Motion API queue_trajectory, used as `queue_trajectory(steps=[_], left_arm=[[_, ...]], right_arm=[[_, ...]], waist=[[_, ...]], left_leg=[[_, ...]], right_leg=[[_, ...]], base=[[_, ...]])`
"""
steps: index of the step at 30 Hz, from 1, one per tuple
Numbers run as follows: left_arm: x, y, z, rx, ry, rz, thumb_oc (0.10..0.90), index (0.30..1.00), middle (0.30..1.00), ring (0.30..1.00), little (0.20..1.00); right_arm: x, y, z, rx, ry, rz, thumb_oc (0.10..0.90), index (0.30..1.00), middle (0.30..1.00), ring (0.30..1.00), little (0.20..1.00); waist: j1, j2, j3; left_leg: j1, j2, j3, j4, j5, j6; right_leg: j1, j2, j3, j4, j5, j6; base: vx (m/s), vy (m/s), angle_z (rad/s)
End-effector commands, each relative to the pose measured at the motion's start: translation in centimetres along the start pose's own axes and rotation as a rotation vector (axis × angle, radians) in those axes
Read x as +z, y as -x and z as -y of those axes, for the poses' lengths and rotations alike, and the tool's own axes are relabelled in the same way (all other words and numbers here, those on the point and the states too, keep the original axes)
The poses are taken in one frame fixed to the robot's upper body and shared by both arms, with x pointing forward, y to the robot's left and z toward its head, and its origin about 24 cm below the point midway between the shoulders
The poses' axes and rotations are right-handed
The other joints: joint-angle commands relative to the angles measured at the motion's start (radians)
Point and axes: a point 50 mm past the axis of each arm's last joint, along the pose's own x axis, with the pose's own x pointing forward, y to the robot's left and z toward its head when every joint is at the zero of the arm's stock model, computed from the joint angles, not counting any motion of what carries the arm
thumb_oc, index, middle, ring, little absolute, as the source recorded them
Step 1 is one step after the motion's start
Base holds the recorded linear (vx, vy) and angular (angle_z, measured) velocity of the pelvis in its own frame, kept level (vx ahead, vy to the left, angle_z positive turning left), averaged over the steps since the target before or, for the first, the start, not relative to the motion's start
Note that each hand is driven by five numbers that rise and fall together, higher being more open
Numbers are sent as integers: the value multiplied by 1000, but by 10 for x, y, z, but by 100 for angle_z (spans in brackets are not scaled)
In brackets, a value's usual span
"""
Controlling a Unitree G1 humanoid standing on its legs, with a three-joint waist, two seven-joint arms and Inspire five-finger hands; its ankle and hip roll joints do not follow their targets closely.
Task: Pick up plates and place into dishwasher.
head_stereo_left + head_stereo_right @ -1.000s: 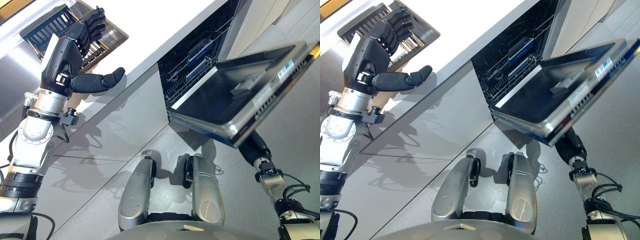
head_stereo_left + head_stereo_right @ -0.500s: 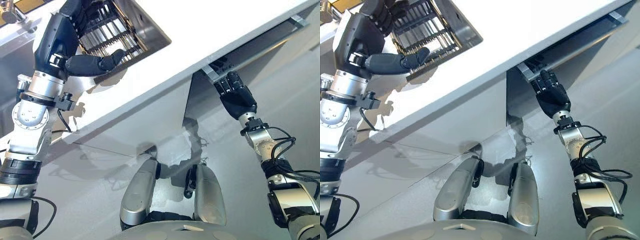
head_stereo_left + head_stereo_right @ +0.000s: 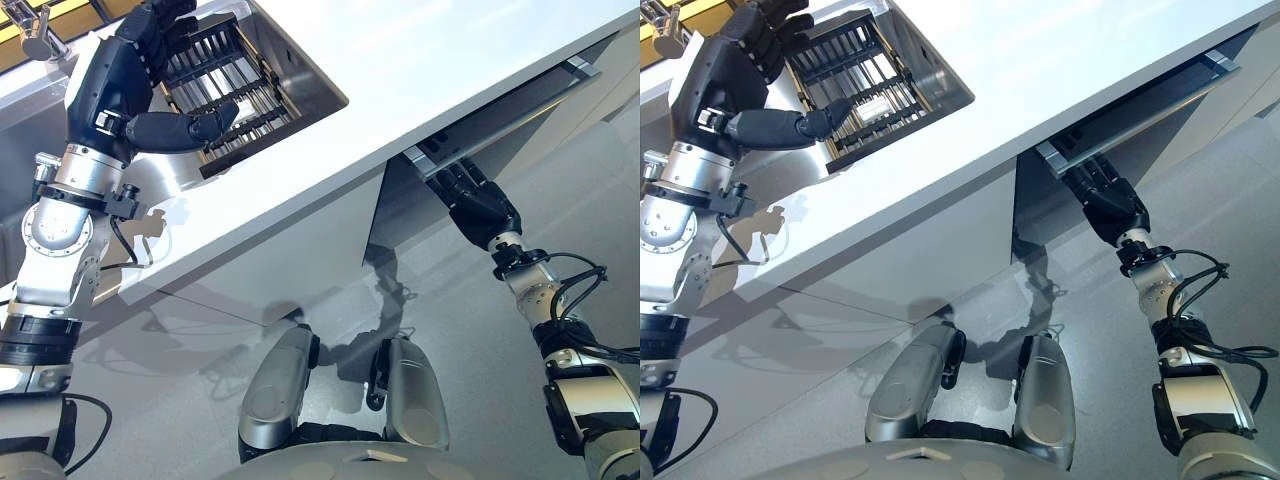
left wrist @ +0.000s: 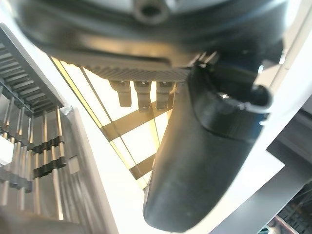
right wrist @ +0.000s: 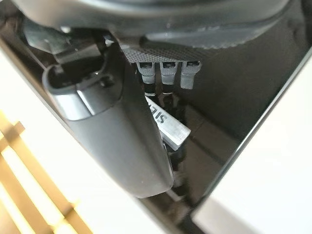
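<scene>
Looking for plates turns up none that I can make out: the dark rack sitting in the sink shows bare bars, with one pale patch among them too small to name, and neither hand carries anything. The dishwasher under the white counter has its door almost closed, with a narrow dark gap showing along the top edge behind the silver handle, so nothing inside it can be seen. The right hand is up against the door front just below that handle, its fingers straight and side by side with the tips at the bar and the thumb lying alongside; it looks to me like a flat push or rest, not a grip. The left hand hangs over the near edge of the sink, well apart from the dishwasher, with its fingers loosely extended above the rack and its thumb stuck out across it, holding nothing. As a judgement, this fits the door being pushed closed, since it stood wide open earlier. Whether the plates are already inside cannot be settled while the racks inside stay hidden.
</scene>
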Motion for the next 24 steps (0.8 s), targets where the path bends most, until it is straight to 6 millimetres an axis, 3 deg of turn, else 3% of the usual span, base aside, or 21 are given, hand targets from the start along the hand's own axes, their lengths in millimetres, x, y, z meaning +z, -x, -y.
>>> queue_trajectory(steps=[1, 3, 5, 8, 9, 11, 13, 14, 19, 24], left_arm=[[25, 7, -15, 102, 37, 220, 800, 900, 900, 900, 900], [27, 9, -12, 98, 58, 257, 800, 900, 900, 900, 900], [29, 13, -5, 89, 73, 278, 800, 900, 900, 900, 900], [33, 19, 6, 83, 101, 300, 800, 900, 900, 900, 900], [34, 19, 7, 83, 105, 300, 800, 900, 900, 900, 900], [31, 21, 15, 74, 159, 284, 800, 900, 900, 900, 900], [29, 21, 18, 75, 181, 268, 800, 900, 900, 900, 900], [25, 22, 22, 80, 201, 249, 800, 900, 900, 900, 900], [18, 24, 31, 73, 266, 205, 800, 900, 900, 900, 900], [3, 29, 45, 47, 326, 101, 800, 900, 900, 900, 900]], right_arm=[[37, 6, -16, 94, 190, 227, 800, 900, 900, 900, 900], [14, 17, -4, -1, 235, 123, 800, 900, 900, 900, 900], [-24, 43, 14, -119, 286, -35, 800, 900, 900, 900, 900], [-73, 79, 34, -289, 302, -263, 800, 900, 900, 900, 900], [-77, 82, 36, -308, 289, -281, 800, 900, 900, 900, 900], [-109, 112, 51, -462, 258, -410, 800, 900, 900, 900, 900], [-121, 123, 56, -530, 211, -447, 800, 900, 900, 900, 900], [-142, 144, 61, -612, 196, -531, 800, 900, 900, 900, 900], [-190, 187, 55, -698, 81, -749, 800, 900, 900, 900, 900], [-216, 216, 46, -744, -4, -910, 800, 900, 900, 900, 900]], waist=[[-56, -43, -245], [-64, -45, -263], [-77, -46, -300], [-97, -48, -343], [-98, -48, -347], [-101, -45, -379], [-100, -43, -391], [-96, -40, -411], [-84, -37, -448], [-71, -29, -471]], left_leg=[[87, -2, 18, -182, 34, 77], [135, 2, 15, -284, 83, 71], [203, 9, 15, -449, 152, 61], [262, 19, 17, -602, 220, 51], [268, 20, 17, -617, 227, 50], [296, 25, 9, -710, 261, 50], [299, 26, 7, -739, 279, 50], [309, 28, 7, -777, 293, 50], [306, 31, 8, -815, 305, 47], [304, 32, 9, -815, 294, 52]], right_leg=[[156, 52, -8, -280, 162, -10], [203, 61, -7, -389, 203, -3], [266, 85, 2, -558, 254, 7], [319, 113, 16, -705, 322, 16], [324, 115, 17, -719, 329, 17], [347, 131, 27, -801, 365, 21], [349, 136, 30, -829, 386, 23], [356, 142, 33, -870, 406, 26], [355, 148, 25, -924, 434, 33], [354, 153, 27, -924, 425, 31]], base=[[-25, 19, -7], [6, 21, -10], [53, 20, -10], [38, 13, -13], [44, 9, -13], [47, 6, -14], [14, -1, -11], [0, 0, 0], [23, 1, 4], [18, 2, 2]])
